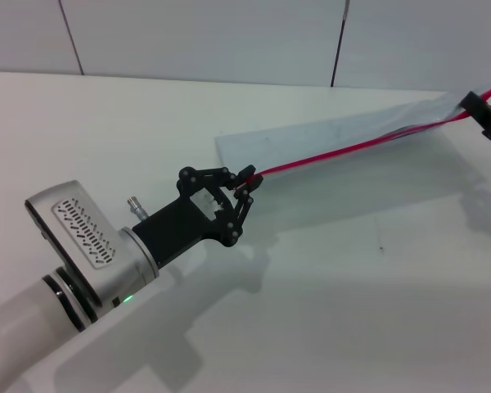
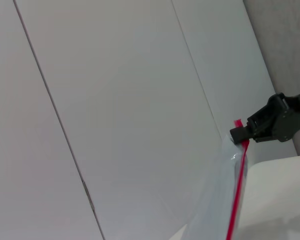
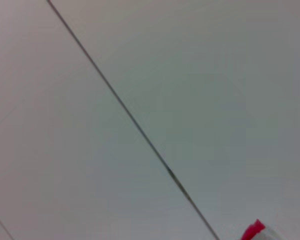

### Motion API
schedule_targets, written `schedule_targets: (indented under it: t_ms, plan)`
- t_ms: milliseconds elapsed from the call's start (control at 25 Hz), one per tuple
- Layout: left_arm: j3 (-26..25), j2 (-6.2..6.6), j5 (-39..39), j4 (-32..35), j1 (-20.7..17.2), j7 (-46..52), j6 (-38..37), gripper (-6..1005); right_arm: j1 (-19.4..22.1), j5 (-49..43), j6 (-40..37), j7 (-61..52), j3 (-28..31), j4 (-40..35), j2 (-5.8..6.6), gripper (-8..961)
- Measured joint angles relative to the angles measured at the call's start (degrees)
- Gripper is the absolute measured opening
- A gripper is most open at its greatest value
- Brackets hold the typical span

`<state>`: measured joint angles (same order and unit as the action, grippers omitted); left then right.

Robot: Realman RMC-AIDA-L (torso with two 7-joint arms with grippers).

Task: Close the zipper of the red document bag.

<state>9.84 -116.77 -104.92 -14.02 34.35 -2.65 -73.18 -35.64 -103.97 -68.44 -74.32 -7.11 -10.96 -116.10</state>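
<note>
The red document bag is a pale translucent pouch, held up off the white table and stretched between both arms. The zipper runs as a thin red strip along its near edge. My left gripper is shut on the zipper's left end; I cannot make out the slider. My right gripper at the far right edge is shut on the bag's raised other end. In the left wrist view the zipper leads up to the right gripper. The right wrist view shows only a red tip of the bag.
The table is white and a tiled wall stands behind it. The bag casts a shadow on the table beneath it.
</note>
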Motion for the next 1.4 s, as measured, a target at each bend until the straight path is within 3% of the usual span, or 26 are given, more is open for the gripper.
schedule_targets:
  t_ms: [360, 1000, 1120, 1400]
  plan:
    - [-0.1, 0.02, 0.0, -0.1, -0.2, -0.1, 0.0, 80, 1.3, 0.0, -0.2, 1.7, 3.3, 0.1, -0.06, 81]
    - [-0.9, 0.01, 0.7, 0.3, -0.3, -0.4, -0.1, 83, 0.5, -1.1, 2.0, 1.9, 2.9, -0.2, 0.01, 100]
    - [-1.3, 0.0, 0.7, 0.3, -0.5, -0.4, -0.3, 202, 0.4, -1.2, 2.1, 3.7, 3.0, -0.3, -0.02, 103]
    - [-4.4, 0.17, 0.7, 0.3, -1.5, -0.4, -0.8, 423, 1.5, 1.2, -3.6, 16.5, 5.1, 2.3, -0.44, 371]
